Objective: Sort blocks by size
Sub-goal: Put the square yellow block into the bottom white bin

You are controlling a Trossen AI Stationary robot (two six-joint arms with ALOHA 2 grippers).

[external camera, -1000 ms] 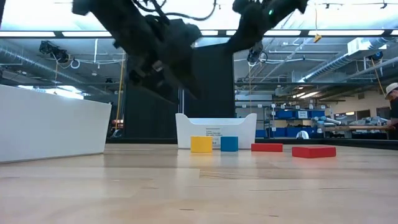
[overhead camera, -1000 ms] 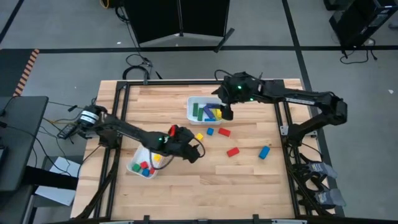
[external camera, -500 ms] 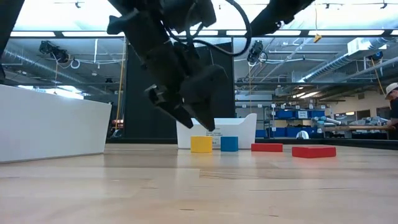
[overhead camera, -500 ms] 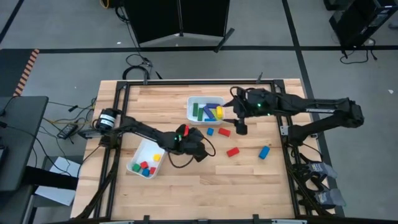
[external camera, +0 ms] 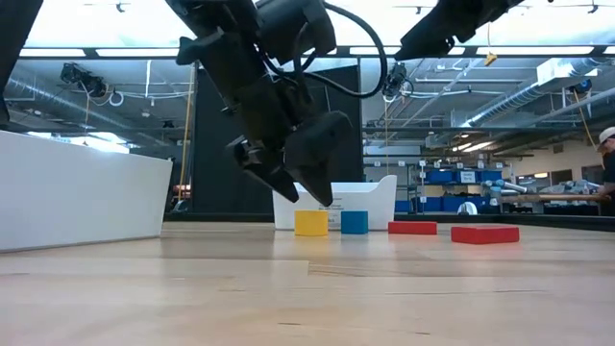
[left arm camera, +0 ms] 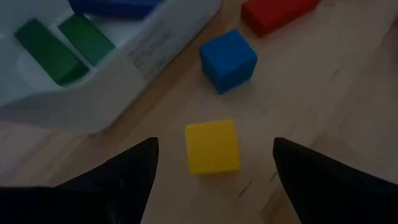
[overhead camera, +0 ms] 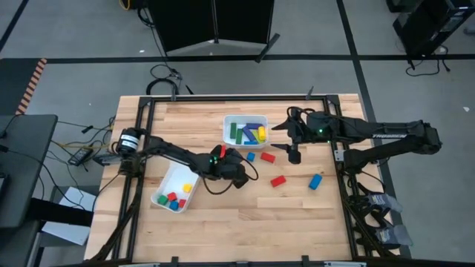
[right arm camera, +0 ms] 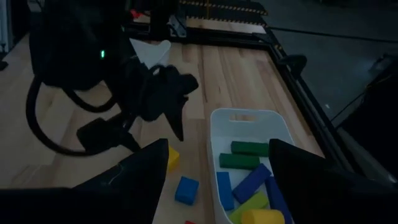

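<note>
- We saw the left gripper (left arm camera: 211,163) spread wide, hanging just above the small yellow cube (left arm camera: 212,146), which sat on the wooden table (overhead camera: 223,222) between its fingers, untouched.
- Just beyond that cube lay a small blue cube (left arm camera: 228,60), and past it the end of a red bar (left arm camera: 273,14).
- Beside the left gripper stood the white rectangular tray of longer bars (overhead camera: 228,135), holding green, blue and yellow pieces; nothing lay between the fingers and the yellow cube.
- A second white tray (overhead camera: 162,189) beside that arm held small red, blue, green and yellow cubes.
- The right gripper (overhead camera: 294,154) hung empty and spread, next to the longer-bar tray.
- Near it lay another red bar (overhead camera: 278,180) and a blue block (overhead camera: 315,181).
</note>
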